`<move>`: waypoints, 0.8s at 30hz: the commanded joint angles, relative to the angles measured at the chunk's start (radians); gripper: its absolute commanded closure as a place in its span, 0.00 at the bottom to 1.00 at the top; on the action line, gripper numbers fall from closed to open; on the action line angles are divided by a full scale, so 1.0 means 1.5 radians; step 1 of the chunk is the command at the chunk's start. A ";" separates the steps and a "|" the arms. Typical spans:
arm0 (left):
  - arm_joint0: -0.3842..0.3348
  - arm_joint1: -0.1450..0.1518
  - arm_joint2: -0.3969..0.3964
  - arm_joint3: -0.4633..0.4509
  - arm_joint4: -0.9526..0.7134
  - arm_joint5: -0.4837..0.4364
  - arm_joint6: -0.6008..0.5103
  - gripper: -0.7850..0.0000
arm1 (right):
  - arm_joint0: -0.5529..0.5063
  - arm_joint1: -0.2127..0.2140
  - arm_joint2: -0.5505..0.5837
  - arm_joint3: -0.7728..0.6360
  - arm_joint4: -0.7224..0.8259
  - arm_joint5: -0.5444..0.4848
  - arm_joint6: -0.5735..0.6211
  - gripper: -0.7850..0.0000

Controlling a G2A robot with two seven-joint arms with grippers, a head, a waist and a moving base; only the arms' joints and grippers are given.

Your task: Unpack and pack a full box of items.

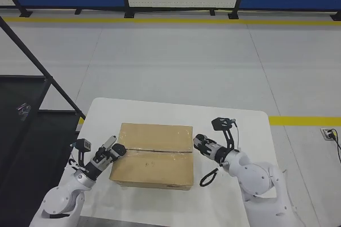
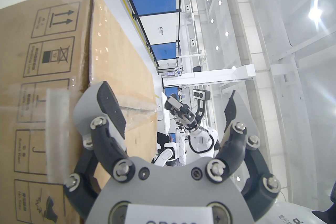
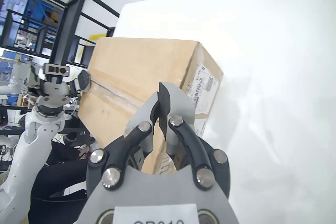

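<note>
A closed cardboard box (image 1: 156, 156) lies in the middle of the white table (image 1: 233, 122), with a taped seam running along its top. My left gripper (image 1: 118, 150) is at the box's left end and stands open (image 2: 170, 109). One of its fingers (image 2: 110, 107) rests against the cardboard (image 2: 52, 51) at the seam's end, while the other is out in free air. At the right end of the box (image 3: 136, 70), my right gripper (image 1: 198, 141) is shut (image 3: 162, 104), its tips by the top edge near the seam. Nothing shows between them.
A black metal frame (image 1: 23, 108) with dark panels stands just left of the table. A shipping label (image 3: 204, 83) is stuck on the box's right end. Bare tabletop (image 3: 262, 64) stretches to the right of the box and behind it.
</note>
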 commanded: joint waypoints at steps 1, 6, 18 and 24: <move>0.000 0.000 -0.001 0.000 0.000 0.000 0.001 0.00 | -0.006 0.001 -0.007 -0.005 0.029 -0.043 -0.009 1.00; 0.005 0.001 -0.011 -0.008 -0.008 -0.006 0.002 0.00 | 0.056 0.002 -0.053 0.078 0.071 -0.078 0.048 1.00; 0.036 0.008 -0.066 -0.013 -0.034 -0.016 -0.006 0.00 | 0.200 -0.005 -0.125 0.310 0.152 -0.071 0.092 1.00; 0.041 0.010 -0.077 -0.008 -0.041 -0.019 -0.011 0.00 | 0.230 -0.007 -0.150 0.351 0.180 -0.075 0.103 1.00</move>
